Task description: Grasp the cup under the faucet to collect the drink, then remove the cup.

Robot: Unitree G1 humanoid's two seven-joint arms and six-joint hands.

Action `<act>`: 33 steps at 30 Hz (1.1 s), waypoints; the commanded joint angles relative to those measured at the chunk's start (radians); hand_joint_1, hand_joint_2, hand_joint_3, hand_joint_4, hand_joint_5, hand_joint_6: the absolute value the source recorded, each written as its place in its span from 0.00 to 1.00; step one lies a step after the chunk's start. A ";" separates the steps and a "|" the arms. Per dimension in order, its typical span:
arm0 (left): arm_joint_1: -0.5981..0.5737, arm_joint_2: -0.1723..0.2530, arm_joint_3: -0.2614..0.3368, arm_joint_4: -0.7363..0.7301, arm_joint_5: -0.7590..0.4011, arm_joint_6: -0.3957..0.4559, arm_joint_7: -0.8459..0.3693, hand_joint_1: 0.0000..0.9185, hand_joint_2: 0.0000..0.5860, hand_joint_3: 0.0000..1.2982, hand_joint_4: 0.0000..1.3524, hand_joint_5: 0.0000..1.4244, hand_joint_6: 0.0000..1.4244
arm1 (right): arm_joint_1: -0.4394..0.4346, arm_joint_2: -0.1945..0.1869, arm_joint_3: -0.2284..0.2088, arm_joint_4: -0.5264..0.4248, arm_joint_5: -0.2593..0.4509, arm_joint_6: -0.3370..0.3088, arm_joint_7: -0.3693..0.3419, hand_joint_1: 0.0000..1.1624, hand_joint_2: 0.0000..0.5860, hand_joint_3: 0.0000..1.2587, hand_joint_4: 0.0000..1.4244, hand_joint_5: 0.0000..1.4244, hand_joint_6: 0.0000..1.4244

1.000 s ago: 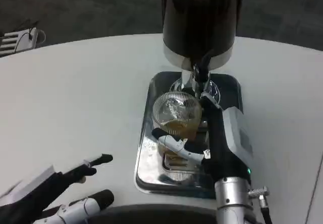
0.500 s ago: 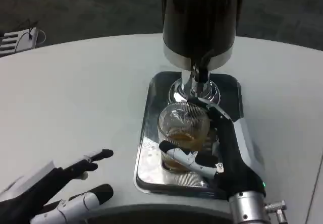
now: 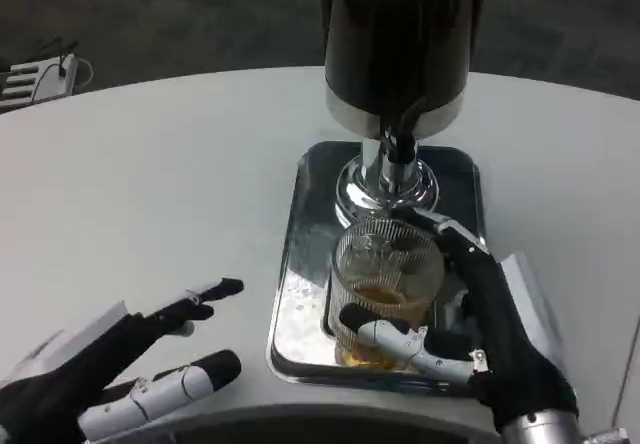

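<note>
Gripping the cup (image 3: pixel 385 289), the right hand (image 3: pixel 470 334) wrapped it from the right side, fingers (image 3: pixel 400 339) curled across the near wall and others round the far rim; the cup, a ribbed clear glass with amber drink in its lower part, stood upright at the near end of the metal tray (image 3: pixel 300 294), just in front of the dispenser's chrome base (image 3: pixel 385 186) and nearer the robot than the faucet (image 3: pixel 400 144), no longer straight beneath it by the look of the head view; whether the cup's base touched the tray or was lifted could not be told; the dark dispenser body (image 3: pixel 398 34) rose above the tray's far end; the left hand (image 3: pixel 110 379) was held raised at the near left over the white table (image 3: pixel 160 184), well apart from the tray, fingers spread and holding nothing, its black fingertips (image 3: pixel 225 289) pointing toward the tray; dark carpet showed beyond the table's far edge.
</note>
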 commanded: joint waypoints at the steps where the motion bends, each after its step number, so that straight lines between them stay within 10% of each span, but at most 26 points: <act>1: -0.025 0.004 -0.020 0.015 0.028 -0.042 0.013 0.00 0.23 0.10 0.05 0.08 0.09 | 0.072 -0.017 -0.030 -0.135 0.047 -0.026 0.051 0.77 0.50 0.78 0.83 1.00 1.00; 20: -0.083 0.034 -0.102 -0.070 0.132 -0.164 -0.006 0.00 0.22 0.05 0.00 0.00 0.01 | 0.284 -0.157 -0.184 -0.526 0.215 0.035 0.354 0.78 0.51 0.79 0.85 1.00 1.00; 33: 0.028 0.054 -0.047 -0.289 0.289 -0.131 0.015 0.00 0.22 0.00 0.00 0.00 0.00 | 0.352 -0.232 -0.252 -0.697 0.294 0.070 0.497 0.78 0.51 0.80 0.86 1.00 1.00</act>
